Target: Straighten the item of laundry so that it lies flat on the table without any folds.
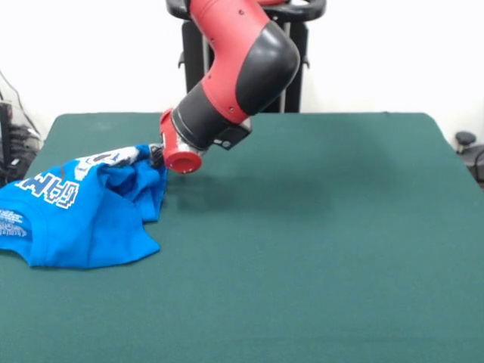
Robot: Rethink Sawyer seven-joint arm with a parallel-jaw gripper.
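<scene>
We are finding the T-shirt (83,208) far from flat. It is lying bunched at the left side of the table (318,227), in the front view, with its left part running over the table's left edge and out of the picture. Part of the white lettering is showing, warped by creases; the fabric is doubling over itself along the right side, and a pointed tip is forming the lower right corner. Nothing of the straightening is looking finished — sleeves and hem are not readable as separate parts.

The tool (157,155) is sitting at the shirt's upper right corner, right at the cloth. We are seeing only a dark bit of it behind the red wrist cap, but it is gripping the cloth.

Room: the whole middle and right of the table is lying bare green — plenty of space to draw the shirt rightward and spread it. The left edge is the worry; we are judging that any pull should be going away from it, toward the centre, so the overhanging part is coming back onto the surface.
</scene>
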